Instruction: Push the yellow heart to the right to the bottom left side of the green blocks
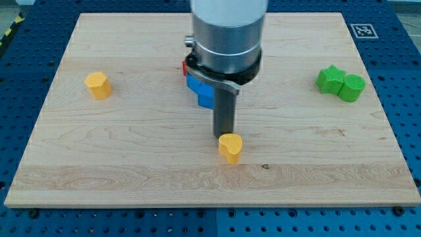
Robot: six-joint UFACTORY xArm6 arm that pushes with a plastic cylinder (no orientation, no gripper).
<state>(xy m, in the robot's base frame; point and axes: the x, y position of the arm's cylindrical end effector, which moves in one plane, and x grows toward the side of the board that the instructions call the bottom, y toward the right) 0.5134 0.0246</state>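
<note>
The yellow heart (230, 147) lies on the wooden board, a little below the view's middle. My tip (224, 136) stands right behind it, at its upper left edge, touching or nearly touching. The green star (331, 78) and the green cylinder (351, 87) sit side by side at the view's right, far from the heart. The arm's body hides the board's upper middle.
A yellow hexagonal block (98, 85) sits at the view's left. A blue block (200, 90) and a red block (186, 66) lie partly hidden under the arm, above the heart. The wooden board (131, 164) rests on a blue perforated table.
</note>
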